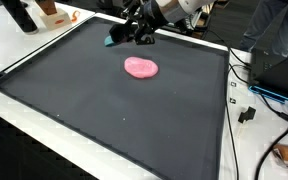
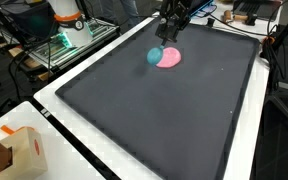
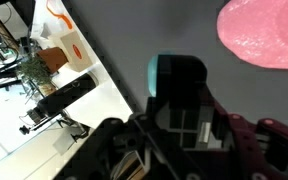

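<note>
- The teal object (image 3: 176,72) is held in the gripper above the far side of the black mat (image 1: 104,110), near the pink blob (image 1: 141,68) but apart from it.
- The gripper (image 2: 170,42) hangs over the mat, with the teal object held between its jaws.

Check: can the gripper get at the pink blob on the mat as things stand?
Not yet: the pink blob lies uncovered on the black mat, near the gripper; but the gripper already holds a teal object.
</note>
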Available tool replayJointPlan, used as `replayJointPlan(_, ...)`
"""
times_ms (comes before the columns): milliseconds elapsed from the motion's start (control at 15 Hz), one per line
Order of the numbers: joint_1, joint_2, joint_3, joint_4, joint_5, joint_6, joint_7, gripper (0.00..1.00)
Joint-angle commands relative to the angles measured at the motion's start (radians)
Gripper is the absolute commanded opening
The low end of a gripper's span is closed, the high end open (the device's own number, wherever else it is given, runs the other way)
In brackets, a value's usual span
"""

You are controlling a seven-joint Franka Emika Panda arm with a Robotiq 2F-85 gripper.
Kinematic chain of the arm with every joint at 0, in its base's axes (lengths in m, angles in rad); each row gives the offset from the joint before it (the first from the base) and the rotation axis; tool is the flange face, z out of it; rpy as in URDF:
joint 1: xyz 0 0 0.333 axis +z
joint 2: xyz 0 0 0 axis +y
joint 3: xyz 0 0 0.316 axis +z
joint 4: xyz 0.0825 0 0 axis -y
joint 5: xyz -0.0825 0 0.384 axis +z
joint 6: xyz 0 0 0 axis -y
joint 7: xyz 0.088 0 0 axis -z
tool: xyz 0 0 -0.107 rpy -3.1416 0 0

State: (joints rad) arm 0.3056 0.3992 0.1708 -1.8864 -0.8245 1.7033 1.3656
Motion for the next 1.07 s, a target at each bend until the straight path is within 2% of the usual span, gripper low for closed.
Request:
replayJointPlan(0, 0.031, 0.069, -0.029, 0.045, -0.041, -0.052, 0.063, 0.26)
replayJointPlan(667, 0.044, 0.188, -0.062, 0.11, -0.066, -0.1, 0.123, 0.26)
replayJointPlan(1000, 0.043, 0.215, -0.061, 0.126, -0.058, -0.112, 0.1, 0.26)
